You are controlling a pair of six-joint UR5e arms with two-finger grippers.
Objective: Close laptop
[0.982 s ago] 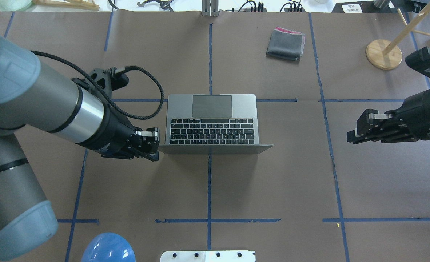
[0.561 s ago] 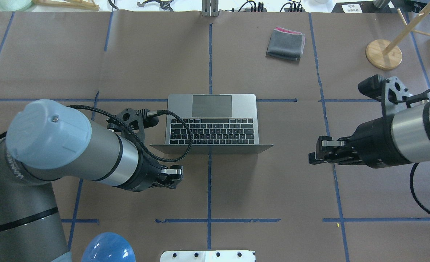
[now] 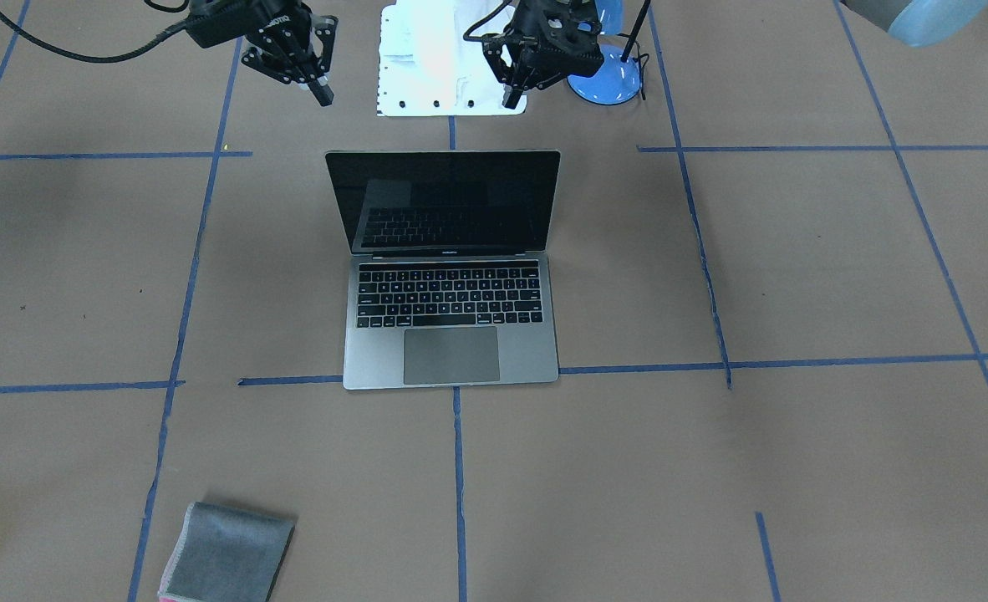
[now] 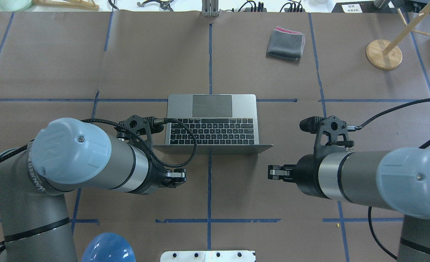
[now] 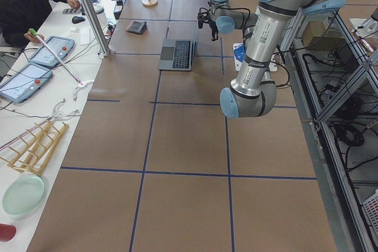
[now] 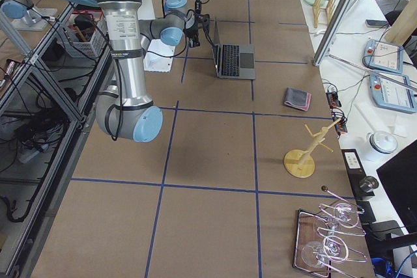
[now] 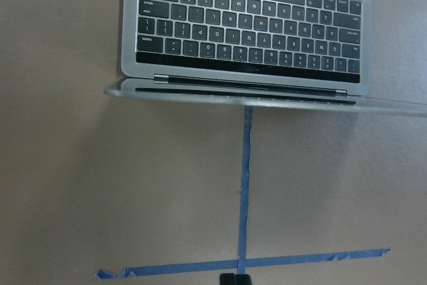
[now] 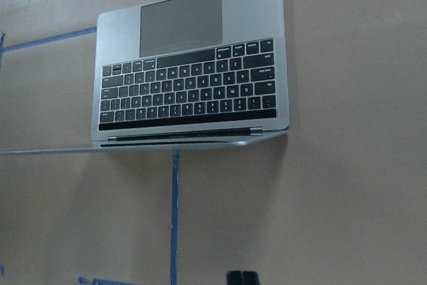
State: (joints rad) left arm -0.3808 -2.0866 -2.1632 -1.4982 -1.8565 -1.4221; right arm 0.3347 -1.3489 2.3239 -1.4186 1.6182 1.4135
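The laptop (image 4: 212, 120) sits open at the middle of the brown-papered table (image 4: 266, 189). It is a thin grey metal machine with a black keyboard and a large trackpad. Its dark screen stands near upright and faces away from the robot. Its trackpad edge lies along a blue tape line (image 4: 277, 100), and the lid's top edge is the part nearest the robot.

Both arms reach in high behind the lid on the robot's side, pointing toward each other across the centre line. The left gripper (image 4: 180, 175) hangs behind the lid's left corner, and the right gripper (image 4: 272, 172) hangs out past its right corner. Each has its fingers drawn together on nothing, and neither touches the laptop. Brown paper shows between the two fingertips and between them and the lid.

A folded grey cloth (image 4: 286, 44) lies well apart at the far right. A wooden stand (image 4: 383, 54) is farther right again, near the table's edge.
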